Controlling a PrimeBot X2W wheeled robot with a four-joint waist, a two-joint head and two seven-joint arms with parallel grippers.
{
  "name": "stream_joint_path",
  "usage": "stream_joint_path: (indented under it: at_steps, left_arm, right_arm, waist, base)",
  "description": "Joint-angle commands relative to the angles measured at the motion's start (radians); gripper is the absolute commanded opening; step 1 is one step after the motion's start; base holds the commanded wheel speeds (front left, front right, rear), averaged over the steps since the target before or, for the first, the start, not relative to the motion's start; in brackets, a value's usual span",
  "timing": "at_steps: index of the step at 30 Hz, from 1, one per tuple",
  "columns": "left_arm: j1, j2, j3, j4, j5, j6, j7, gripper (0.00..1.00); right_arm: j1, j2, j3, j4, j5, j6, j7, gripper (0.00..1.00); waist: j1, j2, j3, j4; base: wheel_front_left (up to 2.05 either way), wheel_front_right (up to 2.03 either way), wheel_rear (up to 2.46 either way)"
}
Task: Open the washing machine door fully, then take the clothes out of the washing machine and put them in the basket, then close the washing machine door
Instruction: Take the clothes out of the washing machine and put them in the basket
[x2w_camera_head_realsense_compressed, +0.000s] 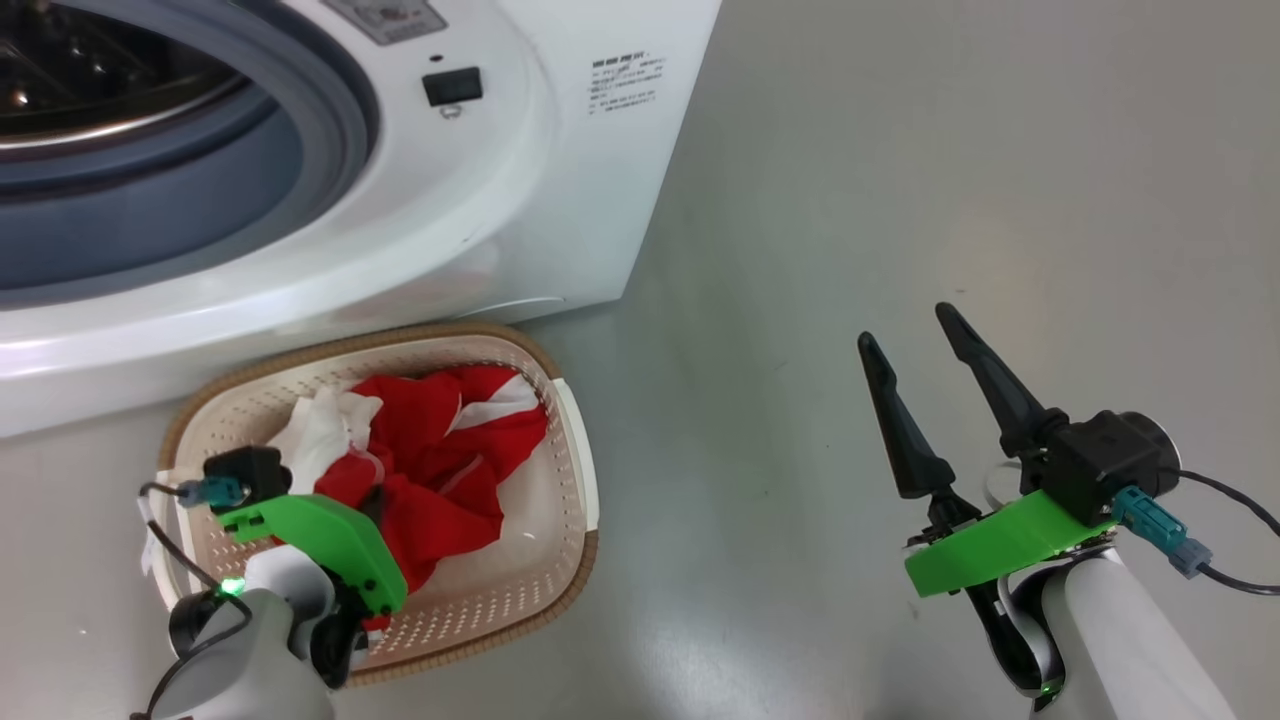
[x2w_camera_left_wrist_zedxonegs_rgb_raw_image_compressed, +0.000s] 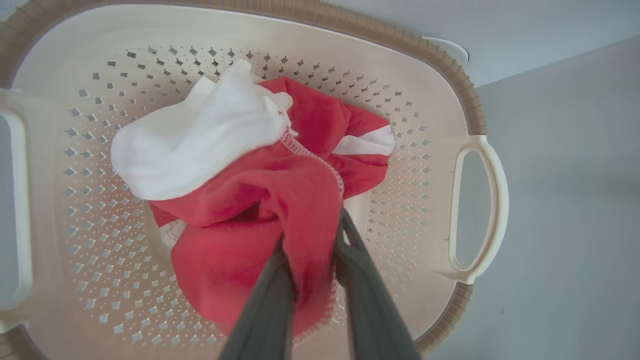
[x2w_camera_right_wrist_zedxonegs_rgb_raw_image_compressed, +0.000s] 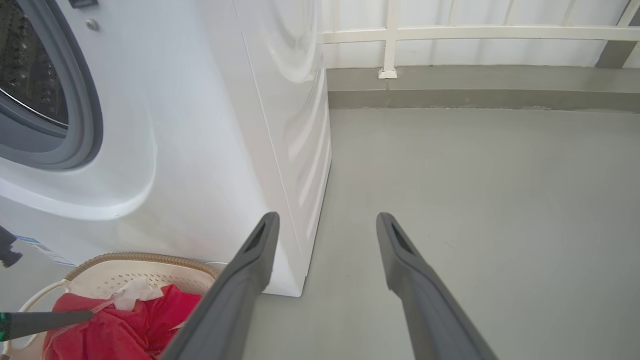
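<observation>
Hanging over the basket (x2w_camera_left_wrist_zedxonegs_rgb_raw_image_compressed: 300, 35) on the floor (x2w_camera_head_realsense_compressed: 900, 150) before the washing machine (x2w_camera_head_realsense_compressed: 560, 200), the left gripper (x2w_camera_left_wrist_zedxonegs_rgb_raw_image_compressed: 311, 231) has a fold of the clothes (x2w_camera_left_wrist_zedxonegs_rgb_raw_image_compressed: 235, 260) between its fingers, seemingly pinched. The red and white pile lies inside the basket. The right gripper (x2w_camera_head_realsense_compressed: 905, 326) stands well apart over the floor, fingers spread wide, holding nothing.

The basket (x2w_camera_head_realsense_compressed: 568, 480) is cream-white, peppered with rows of small holes under a brown woven-look rim; inside it the clothes (x2w_camera_head_realsense_compressed: 440, 470) are bright red with white panels, behind it the washing machine (x2w_camera_head_realsense_compressed: 560, 180) is white with a grey rubber ring (x2w_camera_head_realsense_compressed: 340, 110), and around it the floor (x2w_camera_head_realsense_compressed: 900, 200) is plain pale grey.
</observation>
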Motion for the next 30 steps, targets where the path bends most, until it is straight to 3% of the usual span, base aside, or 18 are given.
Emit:
stream_joint_path:
  at_steps: [1, 8, 13, 18, 30]
  left_arm:
    - [0.007, 0.030, 0.014, -0.010, -0.005, -0.006, -0.018, 1.00]
    - [0.060, 0.041, -0.056, -0.074, 0.006, -0.006, -0.212, 1.00]
    - [0.107, 0.056, -0.061, -0.138, -0.006, -0.006, -0.263, 1.00]
    - [0.195, 0.083, 0.006, -0.322, 0.036, -0.006, -0.266, 1.00]
    - [0.436, 0.044, 0.166, -0.728, 0.231, 0.005, -0.266, 1.00]
  right_arm:
    - [-0.009, 0.002, 0.015, -0.014, 0.008, 0.006, -0.006, 1.00]
    - [-0.005, -0.005, 0.023, 0.033, 0.003, 0.006, -0.006, 1.00]
    - [0.012, -0.005, -0.002, 0.044, -0.013, 0.006, -0.006, 1.00]
    - [0.035, 0.001, -0.021, 0.045, -0.034, 0.006, -0.006, 1.00]
    - [0.091, 0.003, -0.052, 0.007, -0.062, 0.006, -0.006, 1.00]
  waist:
    - [0.0000, 0.0000, -0.014, 0.006]
    - [0.0000, 0.0000, -0.086, 0.029]
    - [0.0000, 0.0000, -0.150, 0.053]
    - [0.0000, 0.0000, -0.217, 0.079]
    - [0.0000, 0.0000, -0.362, 0.121]
  base:
    - [0.00, 0.00, 0.00]
    - [0.00, 0.00, 0.00]
    - [0.00, 0.00, 0.00]
    - [0.00, 0.00, 0.00]
    - [0.00, 0.00, 0.00]
